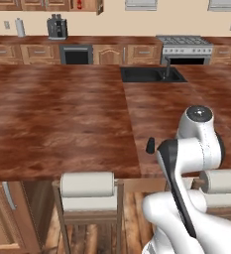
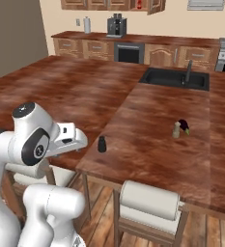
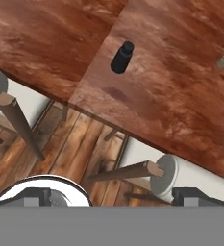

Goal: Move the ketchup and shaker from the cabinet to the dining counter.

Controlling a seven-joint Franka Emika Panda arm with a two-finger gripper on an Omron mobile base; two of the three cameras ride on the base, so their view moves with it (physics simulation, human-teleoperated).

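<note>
A stool (image 3: 152,175) sits closest under my gripper (image 3: 113,194), whose jaws stand wide apart and hold nothing. Ahead of the fingers, the shaker (image 3: 122,57) stands upright on the counter (image 3: 171,105) near its edge, so that half looks done. The ketchup (image 2: 139,5) is far beyond the hand in the open cabinet (image 2: 155,6); I'd pull back clear of the shaker before heading there.

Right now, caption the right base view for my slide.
Black shaker stands upright near the dining counter edge, open hand beside it, empty.
</note>
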